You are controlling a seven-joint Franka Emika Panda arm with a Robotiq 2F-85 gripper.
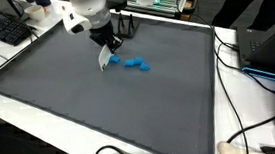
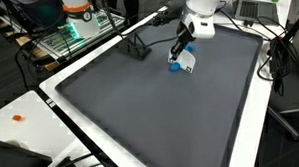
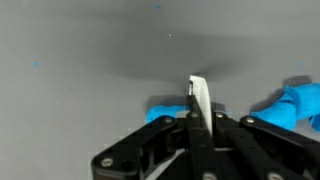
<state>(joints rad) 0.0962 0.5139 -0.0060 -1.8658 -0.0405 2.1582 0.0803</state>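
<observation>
- The gripper [image 3: 200, 118] is clenched on a thin white piece [image 3: 200, 92], which stands between its two fingers.
- In both exterior views the white piece hangs low over the grey mat [image 1: 80, 112], toward the mat's far edge. Whether its lower end touches the mat, I cannot tell.
- Blue pieces [image 1: 134, 63] lie on the mat just beside the gripper. In the wrist view they show on both sides of it.
</observation>
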